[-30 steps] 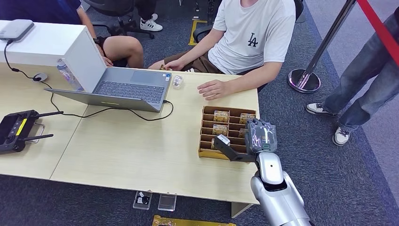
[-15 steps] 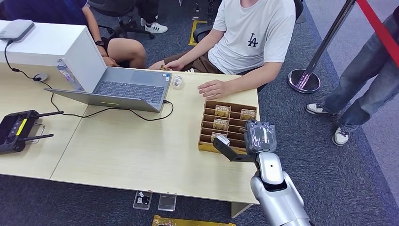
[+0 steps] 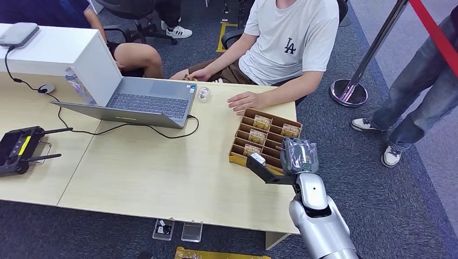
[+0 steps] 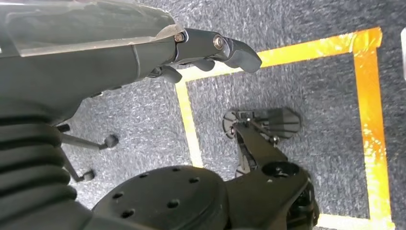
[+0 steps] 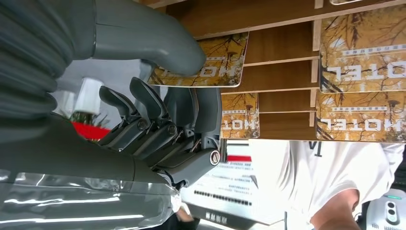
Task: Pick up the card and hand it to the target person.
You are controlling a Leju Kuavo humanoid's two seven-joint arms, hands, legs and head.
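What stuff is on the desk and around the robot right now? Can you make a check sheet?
Surface: pale wooden table.
Job's things: HOTEL cards standing in a wooden rack; person in white shirt seated opposite.
Clutter: laptop, black controller, white box.
Hands: right hand at the rack; left hand hanging over the floor.
Cables: black cable to the laptop.
Surroundings: stanchion base, grey carpet.

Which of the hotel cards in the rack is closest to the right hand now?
The card in the middle slot, right column: it lies beside the right hand at its thumb; the other card in that column sits farther back.
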